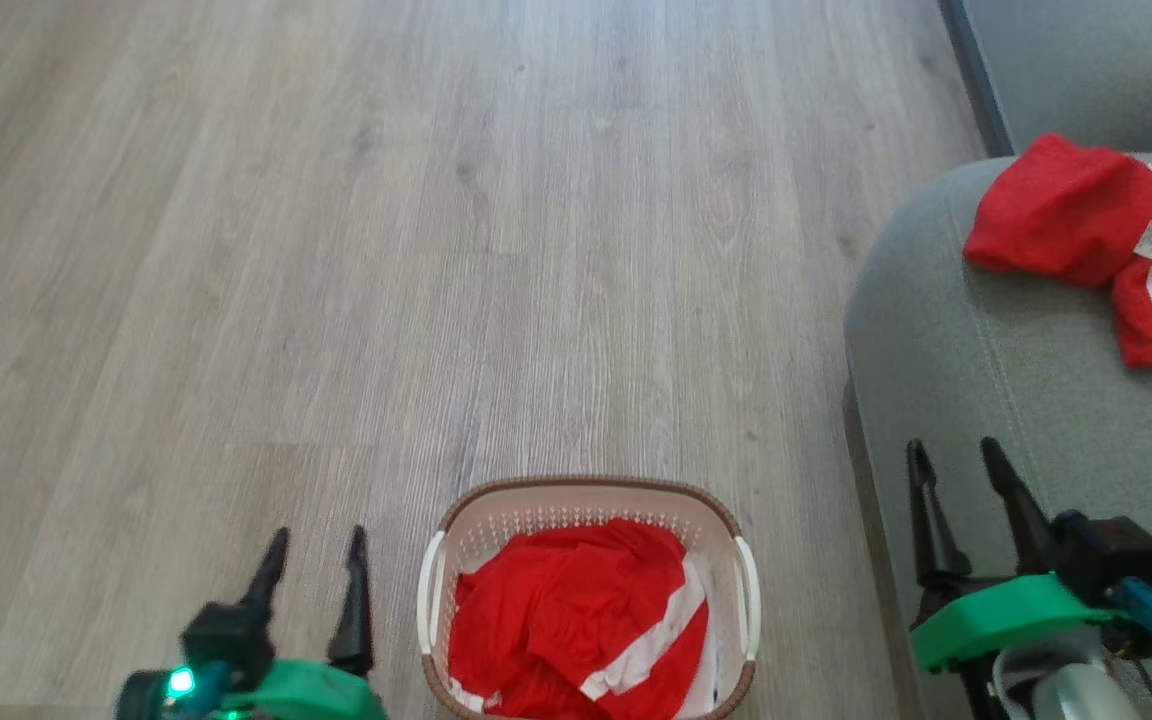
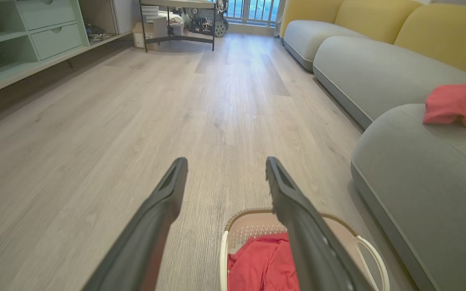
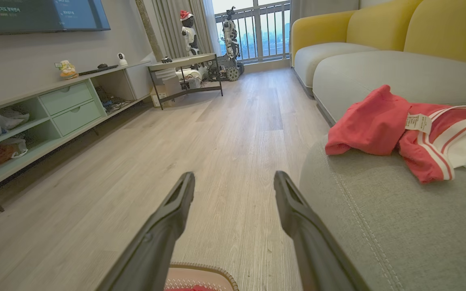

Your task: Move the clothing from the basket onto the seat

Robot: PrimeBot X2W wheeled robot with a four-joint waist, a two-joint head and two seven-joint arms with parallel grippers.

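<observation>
The cream basket (image 1: 456,535) (image 2: 241,226) (image 3: 200,273) stands on the floor at the bottom centre of the head view, with red clothing (image 1: 576,620) (image 2: 263,264) with white stripes heaped inside. Another red garment (image 1: 1086,225) (image 3: 382,123) (image 2: 455,101) with a white label lies on the grey-green seat (image 1: 996,400) (image 3: 395,226) (image 2: 427,182) at the right. My left gripper (image 1: 316,545) (image 2: 225,163) hangs open and empty just left of the basket. Over the seat's front edge my right gripper (image 1: 954,455) (image 3: 234,178) is open and empty too.
Wooden floor (image 1: 436,250) stretches ahead and to the left. A low green-white cabinet (image 3: 55,117) runs along the left wall, with a metal table (image 3: 184,76) beyond. More grey sofa sections with yellow backs (image 2: 378,24) continue behind the seat.
</observation>
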